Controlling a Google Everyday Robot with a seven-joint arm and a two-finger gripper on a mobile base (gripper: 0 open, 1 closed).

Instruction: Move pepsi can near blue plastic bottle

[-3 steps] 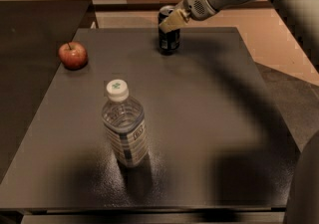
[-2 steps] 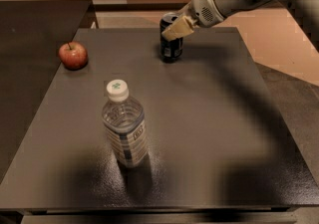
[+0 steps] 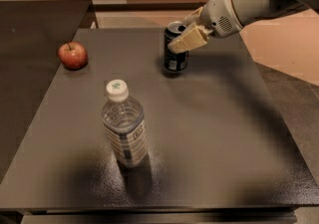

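The pepsi can point(image 3: 174, 59) is seen upright at the far middle of the desk point(image 3: 224, 118); whether its base is rested on the surface or held just above it cannot be told. Its upper part is clamped between the fingers point(image 3: 192, 39) of the gripper point(image 3: 180, 33). One pale finger is laid across the can's near right side, and the other is partly seen behind the rim on the far side. The gripper is carried in from the right by a white arm point(image 3: 241, 6). The blue plastic bottle point(image 3: 124, 131) is stood upright, nearer and to the left, well apart from the can. A red apple point(image 3: 73, 55) is placed at the far left of the desk.
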